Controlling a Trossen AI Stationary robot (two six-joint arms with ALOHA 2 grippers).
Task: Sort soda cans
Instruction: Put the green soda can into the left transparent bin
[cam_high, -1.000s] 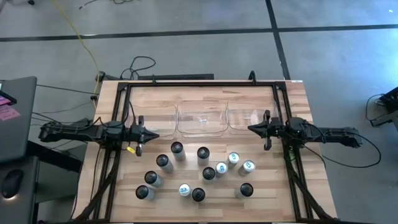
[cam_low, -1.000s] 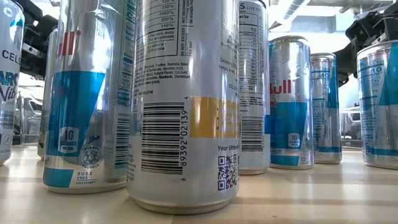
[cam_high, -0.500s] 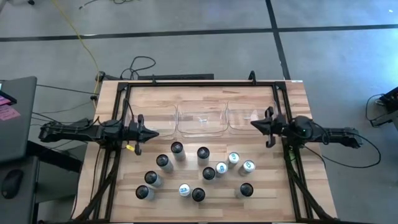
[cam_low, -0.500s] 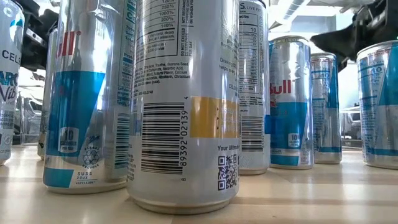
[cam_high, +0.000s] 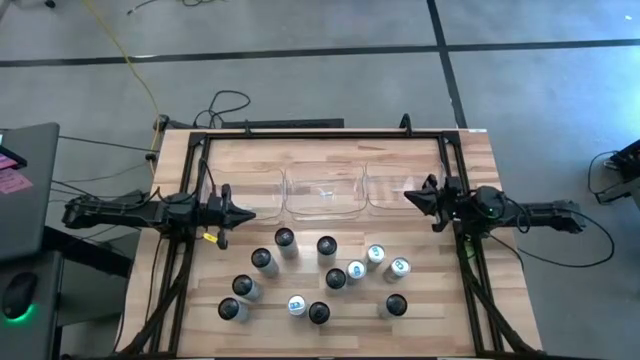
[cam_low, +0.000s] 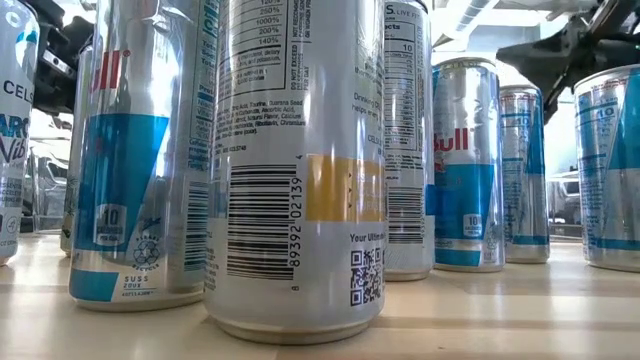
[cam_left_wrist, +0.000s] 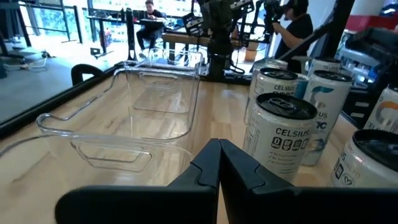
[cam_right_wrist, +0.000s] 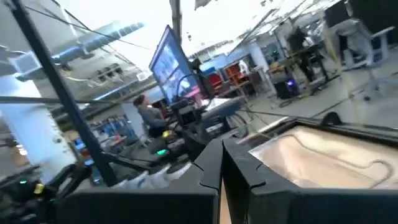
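Note:
Twelve upright soda cans stand on their bases in a loose cluster (cam_high: 320, 278) on the near half of the wooden table. Eight have dark tops, such as one (cam_high: 285, 238); several have light blue-white tops, such as one (cam_high: 375, 254). In the low view they fill the picture, the nearest one (cam_low: 300, 170) showing its barcode. My left gripper (cam_high: 243, 213) is shut and hovers left of the cluster, pointing right; in its wrist view (cam_left_wrist: 219, 163) cans (cam_left_wrist: 281, 134) stand just ahead. My right gripper (cam_high: 409, 198) (cam_right_wrist: 221, 163) is shut, raised over the right bin and rolled.
Three clear plastic bins sit side by side across the table's middle: left (cam_high: 247, 190), centre (cam_high: 323, 190), right (cam_high: 395, 188). A black frame (cam_high: 320, 133) runs round the table. People work at desks (cam_left_wrist: 149, 12) in the room beyond. Bare wood lies near the front edge.
My right gripper has rolled about its wrist and tipped upward, its tip shifting slightly toward the table's far edge; in the low view it has swung from the right edge into a raised, slanting pose. The cans have stayed in place.

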